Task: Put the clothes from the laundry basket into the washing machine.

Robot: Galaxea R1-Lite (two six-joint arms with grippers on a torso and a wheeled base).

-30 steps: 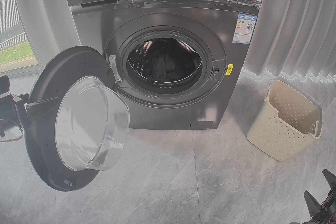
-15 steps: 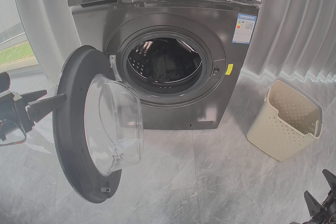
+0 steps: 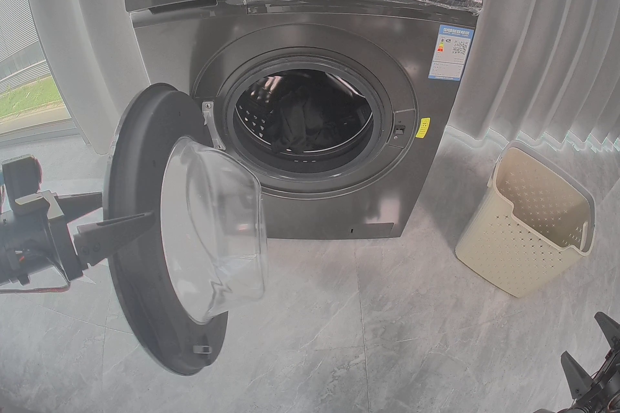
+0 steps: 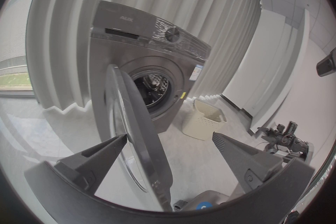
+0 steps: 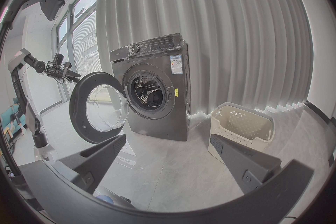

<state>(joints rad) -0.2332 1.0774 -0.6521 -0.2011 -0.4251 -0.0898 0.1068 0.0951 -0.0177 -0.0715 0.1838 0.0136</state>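
Observation:
The grey washing machine [image 3: 310,33] stands ahead with its round door [image 3: 137,143] swung half open to the left. Dark clothes [image 3: 310,117] lie inside the drum. The cream laundry basket [image 3: 516,240] sits on the floor to the right of the machine, and its inside looks bare. My left gripper [image 3: 128,206] is open at the door's outer face. In the left wrist view the door's edge [image 4: 140,123] stands between the fingers of that gripper [image 4: 168,137]. My right gripper [image 3: 581,337] is open, low at the right and away from the basket [image 5: 241,126].
Pleated white curtains [image 3: 549,46] hang behind and beside the machine. A window [image 3: 26,79] is at the far left. The grey tiled floor [image 3: 361,317] spreads open in front of the machine and the basket.
The door has swung from wide open toward the machine. My left gripper has moved to the right, up against the door. The right arm has kept still.

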